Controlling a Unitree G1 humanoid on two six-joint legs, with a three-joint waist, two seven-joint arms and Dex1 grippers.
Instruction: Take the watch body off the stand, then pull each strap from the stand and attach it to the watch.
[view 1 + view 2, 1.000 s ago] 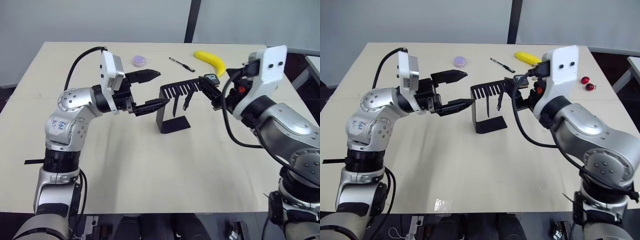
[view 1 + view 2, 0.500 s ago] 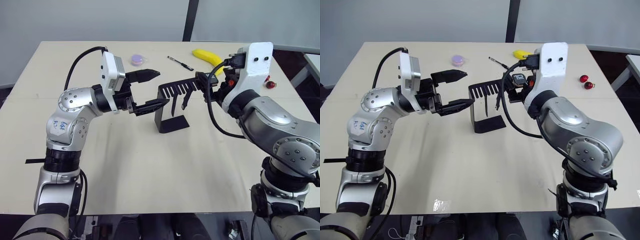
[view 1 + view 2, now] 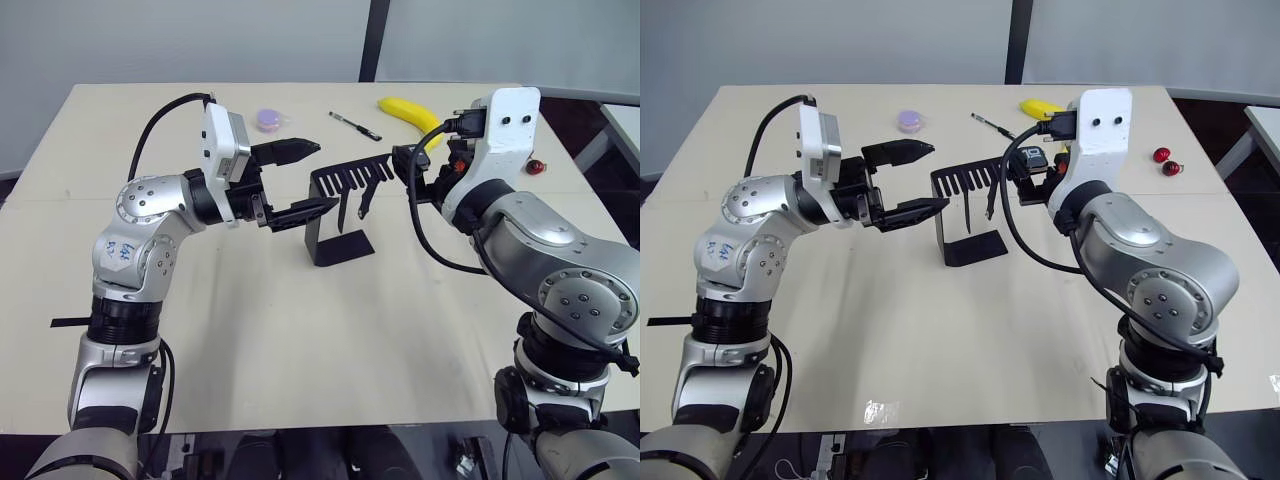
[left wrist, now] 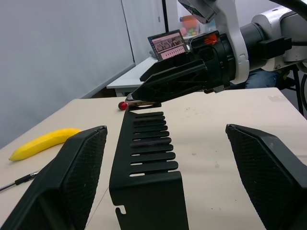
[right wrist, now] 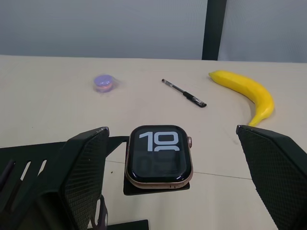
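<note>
The black stand [image 3: 335, 232] stands mid-table. The watch body [image 5: 159, 154], its black screen showing white digits, lies on the far tip of the stand's slotted top arm [image 3: 352, 176]. Two dark straps [image 3: 343, 210] hang side by side from the slots. My right gripper [image 5: 170, 132] is open, with one finger on each side of the watch body and not touching it. My left gripper [image 3: 305, 180] is open too. It hovers just beyond the opposite end of the top arm, pointing along it.
Along the table's far side lie a banana [image 3: 410, 115], a black pen [image 3: 355, 125] and a small purple round object [image 3: 268, 120]. Two small red balls [image 3: 1166, 161] sit at the far right. Bare tabletop lies in front of the stand.
My right arm has swung inward to the left while its gripper stayed at the watch end of the stand. The left gripper has held still. The view has shifted a little.
</note>
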